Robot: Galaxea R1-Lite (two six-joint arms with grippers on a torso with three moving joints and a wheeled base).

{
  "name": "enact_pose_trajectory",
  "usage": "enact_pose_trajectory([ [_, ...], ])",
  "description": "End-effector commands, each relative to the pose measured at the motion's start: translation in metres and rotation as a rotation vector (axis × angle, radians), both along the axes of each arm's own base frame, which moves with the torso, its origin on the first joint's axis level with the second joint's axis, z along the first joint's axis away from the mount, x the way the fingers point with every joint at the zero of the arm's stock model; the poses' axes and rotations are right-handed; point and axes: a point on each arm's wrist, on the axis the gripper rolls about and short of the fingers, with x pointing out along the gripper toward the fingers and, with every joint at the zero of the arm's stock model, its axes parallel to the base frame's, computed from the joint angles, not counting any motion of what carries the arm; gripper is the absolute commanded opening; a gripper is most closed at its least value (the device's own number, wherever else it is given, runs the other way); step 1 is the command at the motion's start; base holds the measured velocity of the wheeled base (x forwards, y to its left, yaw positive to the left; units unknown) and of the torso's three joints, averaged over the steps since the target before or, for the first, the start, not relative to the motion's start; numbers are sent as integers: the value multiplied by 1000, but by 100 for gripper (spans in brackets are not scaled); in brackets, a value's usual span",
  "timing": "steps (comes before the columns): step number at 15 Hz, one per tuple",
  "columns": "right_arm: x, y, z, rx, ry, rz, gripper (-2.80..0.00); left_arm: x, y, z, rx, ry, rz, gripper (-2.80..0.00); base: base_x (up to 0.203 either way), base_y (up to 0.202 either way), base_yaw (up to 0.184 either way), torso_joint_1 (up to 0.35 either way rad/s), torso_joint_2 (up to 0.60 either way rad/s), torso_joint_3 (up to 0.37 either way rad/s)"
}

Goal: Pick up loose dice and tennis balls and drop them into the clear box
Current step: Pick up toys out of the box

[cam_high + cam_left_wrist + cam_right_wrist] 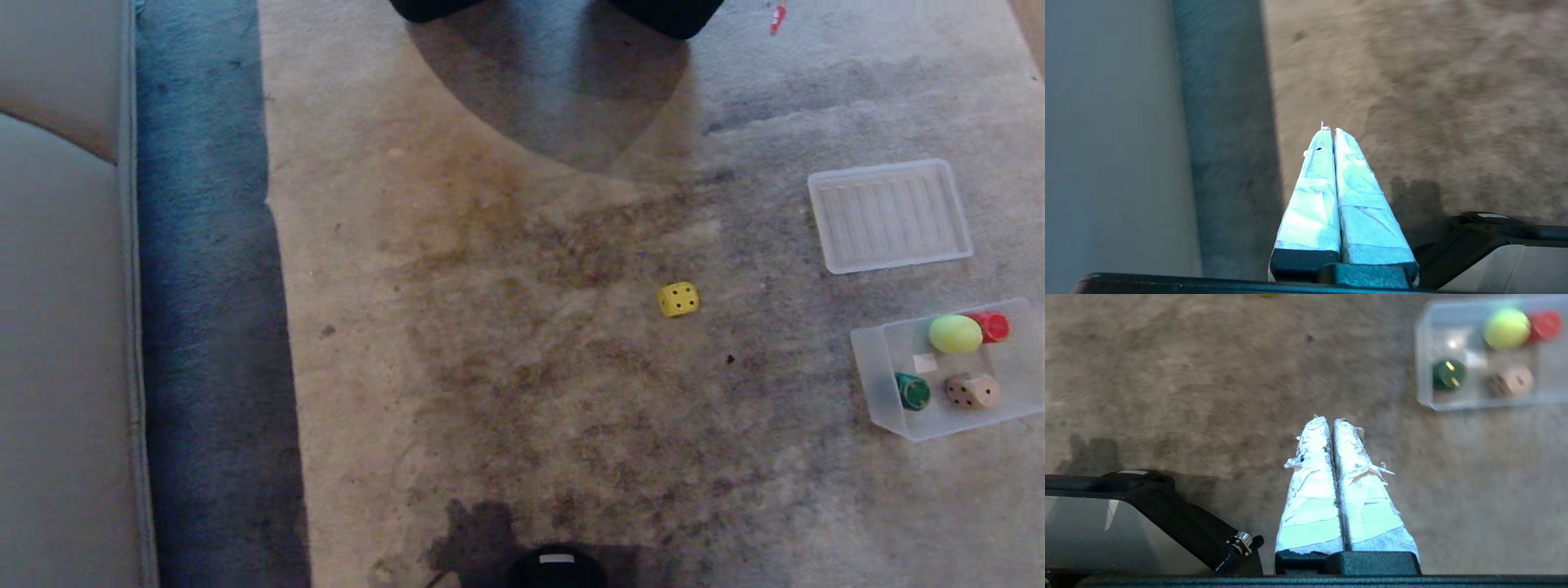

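A yellow die [678, 299] with dark pips lies loose on the carpet near the middle of the head view. At the right stands the clear box [878, 367] [1423, 363]; inside it are a tennis ball [954, 334] [1506, 328], a dark green piece [913, 391] [1448, 374], a beige die [972, 391] and a red piece [993, 326]. My left gripper [1330, 129] hangs shut and empty over bare carpet beside a sofa. My right gripper [1330, 419] is also shut and empty, well short of the box. Neither gripper appears in the head view.
A ribbed translucent lid [890, 216] lies on the carpet beyond the box. A grey sofa [57, 327] runs along the left edge, with a strip of dark blue floor beside it. Dark round shapes [665, 12] and their shadow sit at the far side. My base [557, 567] is at the near edge.
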Motion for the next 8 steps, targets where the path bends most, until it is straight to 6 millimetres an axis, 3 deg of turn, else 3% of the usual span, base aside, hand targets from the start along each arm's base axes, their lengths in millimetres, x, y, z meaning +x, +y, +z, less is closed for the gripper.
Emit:
enact_pose_trajectory([
  [1,0,0,0,-1,4,1,-280,0,0,0,0,1,0,-280,2,-8,97,0,2,7],
  [8,0,0,0,-1,2,1,-280,0,0,0,0,0,0,-280,1,0,10,1,-1,0],
])
